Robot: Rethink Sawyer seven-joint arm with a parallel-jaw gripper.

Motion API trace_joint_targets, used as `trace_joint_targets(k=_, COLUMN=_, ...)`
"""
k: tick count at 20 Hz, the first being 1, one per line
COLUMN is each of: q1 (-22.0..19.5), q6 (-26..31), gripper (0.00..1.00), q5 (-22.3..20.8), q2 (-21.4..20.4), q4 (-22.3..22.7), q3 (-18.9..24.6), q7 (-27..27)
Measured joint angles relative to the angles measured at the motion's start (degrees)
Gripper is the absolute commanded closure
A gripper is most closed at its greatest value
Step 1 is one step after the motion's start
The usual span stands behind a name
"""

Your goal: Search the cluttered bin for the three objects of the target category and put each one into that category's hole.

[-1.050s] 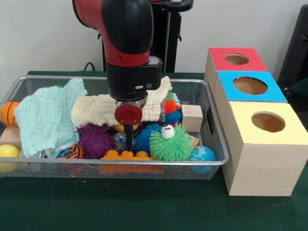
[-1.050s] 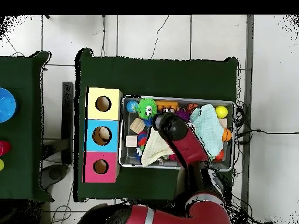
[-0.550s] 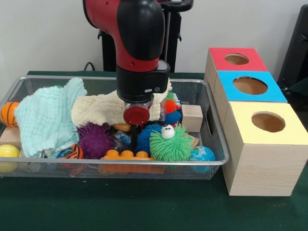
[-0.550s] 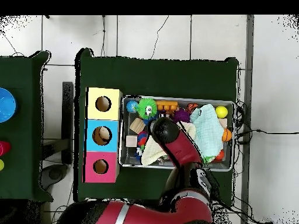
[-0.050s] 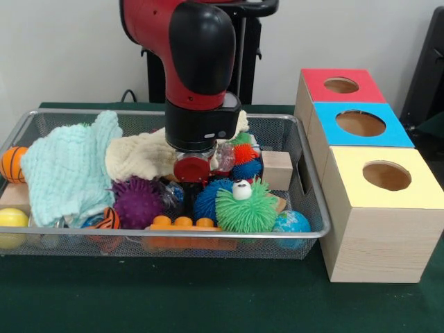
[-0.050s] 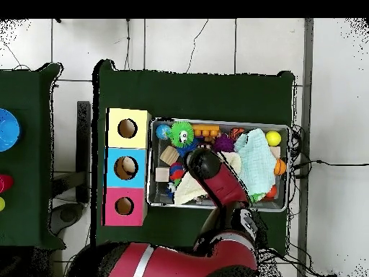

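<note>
The red and black arm (image 5: 191,62) reaches down into the wire bin (image 5: 305,208) on the green desk (image 5: 208,298). Its claw (image 5: 192,182) is low among the toys, beside the cream cloth (image 5: 139,156) and just behind the blue spiky ball (image 5: 208,198). I cannot tell if the claw is open or holding anything. The green spiky ball (image 5: 246,207) sits at the front. Three boxes with holes, yellow box (image 5: 381,177), blue box (image 5: 361,125) and red box (image 5: 340,84), stand beside the bin.
</note>
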Motion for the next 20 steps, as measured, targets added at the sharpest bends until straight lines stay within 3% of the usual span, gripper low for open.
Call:
trace_joint_targets(k=10, q1=3.1, q6=0.0, gripper=0.0, q5=0.0, q2=2.4, q4=-2.1, q3=-6.0, q7=0.0)
trace_joint_targets(k=20, q1=4.3, q6=0.0, gripper=0.0, q5=-0.1, q2=3.6, q4=-2.1, q3=-8.5, q7=0.0)
